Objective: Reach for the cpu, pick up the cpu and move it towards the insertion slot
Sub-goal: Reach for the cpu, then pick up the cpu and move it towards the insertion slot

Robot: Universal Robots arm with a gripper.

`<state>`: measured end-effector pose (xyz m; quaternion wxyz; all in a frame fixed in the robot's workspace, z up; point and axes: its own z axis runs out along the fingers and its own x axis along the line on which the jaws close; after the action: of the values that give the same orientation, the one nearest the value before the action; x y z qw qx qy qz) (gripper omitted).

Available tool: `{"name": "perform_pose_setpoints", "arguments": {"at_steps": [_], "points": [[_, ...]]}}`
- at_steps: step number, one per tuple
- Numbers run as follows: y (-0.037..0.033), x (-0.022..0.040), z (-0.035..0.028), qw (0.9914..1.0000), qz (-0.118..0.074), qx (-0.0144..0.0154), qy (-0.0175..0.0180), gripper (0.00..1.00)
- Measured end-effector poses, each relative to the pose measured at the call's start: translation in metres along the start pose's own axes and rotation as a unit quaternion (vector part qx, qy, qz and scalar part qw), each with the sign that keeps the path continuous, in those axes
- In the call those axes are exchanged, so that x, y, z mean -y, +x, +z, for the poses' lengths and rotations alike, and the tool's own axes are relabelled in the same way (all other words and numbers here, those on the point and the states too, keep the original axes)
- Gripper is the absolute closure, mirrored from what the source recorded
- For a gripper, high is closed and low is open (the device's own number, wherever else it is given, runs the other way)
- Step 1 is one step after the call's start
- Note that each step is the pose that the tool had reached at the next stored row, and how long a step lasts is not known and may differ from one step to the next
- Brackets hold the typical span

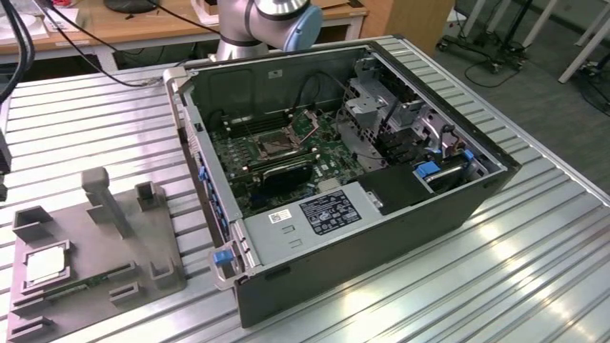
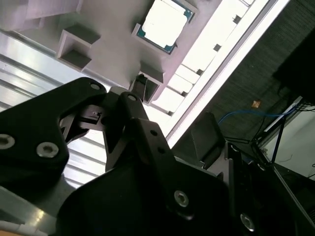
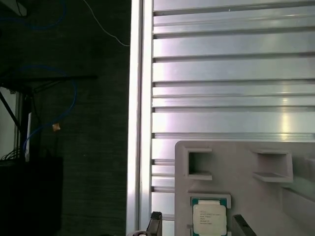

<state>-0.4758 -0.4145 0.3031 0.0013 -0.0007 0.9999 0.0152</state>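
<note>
The cpu [image 1: 45, 266] lies flat in a square recess of the gray tray [image 1: 105, 246], at the exterior view's left. Its silvery top and green rim also appear in both wrist views [image 3: 210, 218] [image 2: 165, 22]. My gripper [image 3: 199, 227] hangs above the tray, open. In the first wrist view its two dark fingertips [image 3: 156, 220] stand one on each side of the cpu, apart from it, with nothing held. The insertion slot [image 1: 276, 146] is the metal-framed socket on the green board inside the open computer case [image 1: 381, 236].
The tray sits close to the ribbed metal table's edge [image 3: 140, 123], with dark floor and cables beyond. Upright gray posts [image 1: 105, 200] rise from the tray, and a thin green memory stick [image 1: 91, 282] lies in it. The arm's base [image 1: 257, 25] stands behind the case.
</note>
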Motion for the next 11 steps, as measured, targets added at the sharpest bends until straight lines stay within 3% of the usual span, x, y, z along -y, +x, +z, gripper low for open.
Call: {"name": "perform_pose_setpoints", "arguments": {"at_steps": [7, 11], "points": [[0.0, 0.0085, 0.0103, 1.0, 0.002, 0.0022, 0.0012, 0.35], [-0.0012, 0.0097, 0.0175, 0.99999, 0.002, 0.0023, 0.0013, 0.35]]}}
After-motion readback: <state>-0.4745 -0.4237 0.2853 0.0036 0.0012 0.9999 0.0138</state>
